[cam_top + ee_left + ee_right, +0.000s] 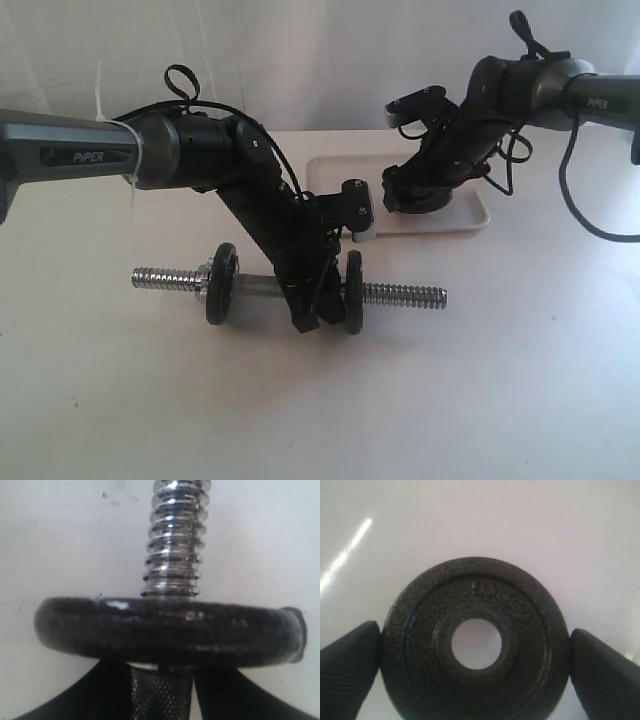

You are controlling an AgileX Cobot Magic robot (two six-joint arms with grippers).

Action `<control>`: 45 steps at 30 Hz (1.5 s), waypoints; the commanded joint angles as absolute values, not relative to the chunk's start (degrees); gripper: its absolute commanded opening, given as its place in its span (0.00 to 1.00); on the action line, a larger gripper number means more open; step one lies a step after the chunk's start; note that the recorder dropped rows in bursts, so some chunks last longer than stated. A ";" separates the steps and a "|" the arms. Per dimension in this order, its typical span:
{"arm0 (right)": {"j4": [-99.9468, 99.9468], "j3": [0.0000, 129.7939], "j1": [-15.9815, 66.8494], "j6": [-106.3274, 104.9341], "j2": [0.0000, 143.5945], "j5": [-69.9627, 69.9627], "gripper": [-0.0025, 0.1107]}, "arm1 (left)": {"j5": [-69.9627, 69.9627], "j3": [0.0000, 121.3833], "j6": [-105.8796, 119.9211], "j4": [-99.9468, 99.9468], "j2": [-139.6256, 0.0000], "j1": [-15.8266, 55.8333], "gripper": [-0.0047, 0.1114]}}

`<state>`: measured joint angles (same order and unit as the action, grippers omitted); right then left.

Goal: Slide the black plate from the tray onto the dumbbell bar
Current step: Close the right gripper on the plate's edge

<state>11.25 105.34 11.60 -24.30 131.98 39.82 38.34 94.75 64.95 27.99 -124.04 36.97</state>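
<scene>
The dumbbell bar [400, 294] lies across the table with two black discs [222, 285] [352, 290] threaded on it. My left gripper [308, 315] is shut on the bar's knurled middle [160, 695] between them, right behind one disc [165, 630]. The threaded end [172, 545] sticks out beyond that disc. The black plate [475, 640] is held just above the white tray [470, 222]. My right gripper [415, 200] points down over the tray. Its two fingers [350, 665] [605, 670] press against opposite edges of the plate. In the exterior view the gripper mostly hides this plate.
The tray sits at the back, right of centre, behind the bar's right end. Both arms' cables [590, 210] hang near their wrists. White tabletop [320, 420] stretches in front of the bar.
</scene>
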 commanded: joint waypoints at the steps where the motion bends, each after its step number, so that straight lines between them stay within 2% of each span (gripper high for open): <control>1: 8.72 106.81 11.62 -22.01 130.68 40.54 0.84 | 40.49 94.59 64.20 30.84 -123.64 37.26 0.04; 12: 6.65 106.91 11.62 -19.74 135.02 38.67 0.84 | 40.49 94.59 64.20 30.84 -123.64 37.26 0.04; 26: 3.89 116.54 11.62 -15.99 138.04 51.59 0.85 | 40.49 94.59 64.20 30.84 -123.64 37.26 0.04; 45: -0.40 116.74 11.62 -10.98 140.07 40.20 0.85 | 40.48 94.59 64.34 30.84 -123.64 37.26 0.04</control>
<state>0.57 116.40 11.70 -11.44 139.55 41.31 38.58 94.75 64.95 28.12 -124.04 36.97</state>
